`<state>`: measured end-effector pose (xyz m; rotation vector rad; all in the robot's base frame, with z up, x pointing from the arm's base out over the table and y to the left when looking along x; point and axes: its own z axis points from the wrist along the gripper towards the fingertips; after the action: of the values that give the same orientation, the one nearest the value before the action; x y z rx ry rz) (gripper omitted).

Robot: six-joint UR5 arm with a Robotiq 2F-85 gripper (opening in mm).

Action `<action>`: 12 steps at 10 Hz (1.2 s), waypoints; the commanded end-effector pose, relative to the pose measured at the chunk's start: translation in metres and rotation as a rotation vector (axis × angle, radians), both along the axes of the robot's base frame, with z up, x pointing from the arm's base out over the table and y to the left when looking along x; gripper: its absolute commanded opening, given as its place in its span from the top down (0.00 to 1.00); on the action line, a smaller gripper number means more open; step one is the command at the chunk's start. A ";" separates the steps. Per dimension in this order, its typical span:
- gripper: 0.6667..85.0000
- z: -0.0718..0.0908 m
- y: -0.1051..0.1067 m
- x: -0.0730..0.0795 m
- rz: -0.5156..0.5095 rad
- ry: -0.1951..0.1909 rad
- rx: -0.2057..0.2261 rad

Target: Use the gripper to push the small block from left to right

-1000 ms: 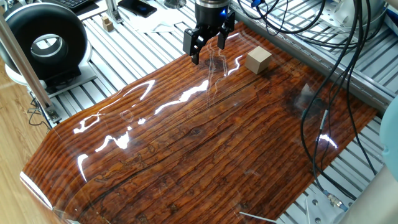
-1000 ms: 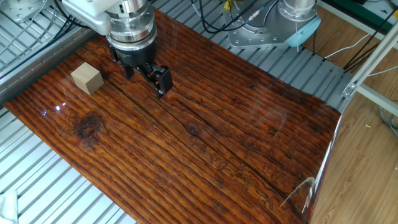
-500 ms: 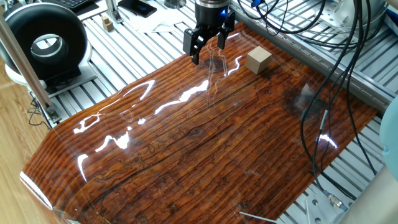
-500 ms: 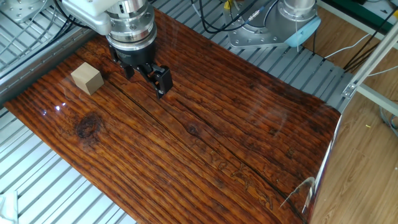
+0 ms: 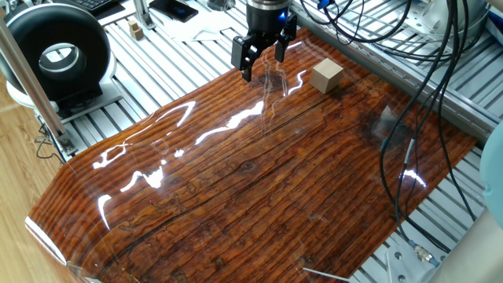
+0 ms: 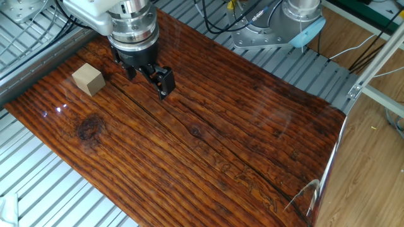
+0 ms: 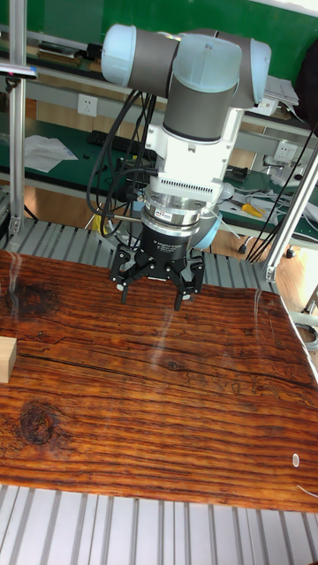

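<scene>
The small block [image 5: 326, 75] is a plain tan wooden cube resting flat on one face on the glossy wood-grain surface [image 5: 259, 181], near that surface's edge. In the tall fixed view only a sliver of the small block [image 7: 7, 360] shows at the left border. The tool [image 5: 262, 64] hangs well above the surface beside the cube and apart from it. Its jaws stand apart with nothing between them. The tips do not touch the wood.

The block looks light and rigid, so it should neither give nor mark under a push. The shiny surface suggests that it will slide readily and may skate on or spin if struck off-centre. No grasp is called for. The best contact is probably low on the middle of the side face that lies away from the direction of travel, with a flat of the tool laid squarely against it so that the cube neither tips nor yaws. In the tall fixed view the tool [image 7: 152, 298] sits to the right of the block, so it would likely have to get round to the far left side first.

As a cube it has no long axis. In the other fixed view the block [image 6: 88, 79], with the tool [image 6: 148, 84] beside it, has its sides roughly in line with the grain.
</scene>
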<state>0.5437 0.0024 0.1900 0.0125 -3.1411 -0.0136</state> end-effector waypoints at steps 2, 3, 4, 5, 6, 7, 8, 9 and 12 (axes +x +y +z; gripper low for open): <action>1.00 0.006 -0.010 0.058 -0.193 -0.227 -0.027; 1.00 0.006 -0.010 0.058 -0.193 -0.227 -0.027; 1.00 0.006 -0.010 0.058 -0.193 -0.226 -0.025; 1.00 0.006 -0.010 0.058 -0.193 -0.228 -0.023; 1.00 0.006 -0.009 0.058 -0.193 -0.228 -0.022; 1.00 0.006 -0.009 0.058 -0.193 -0.228 -0.022; 1.00 0.006 -0.009 0.058 -0.195 -0.228 -0.022; 1.00 0.005 -0.012 0.056 -0.186 -0.221 -0.034; 1.00 0.001 -0.020 0.036 -0.164 -0.147 -0.064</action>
<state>0.5901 -0.0140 0.1917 -0.2667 -3.3142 0.0768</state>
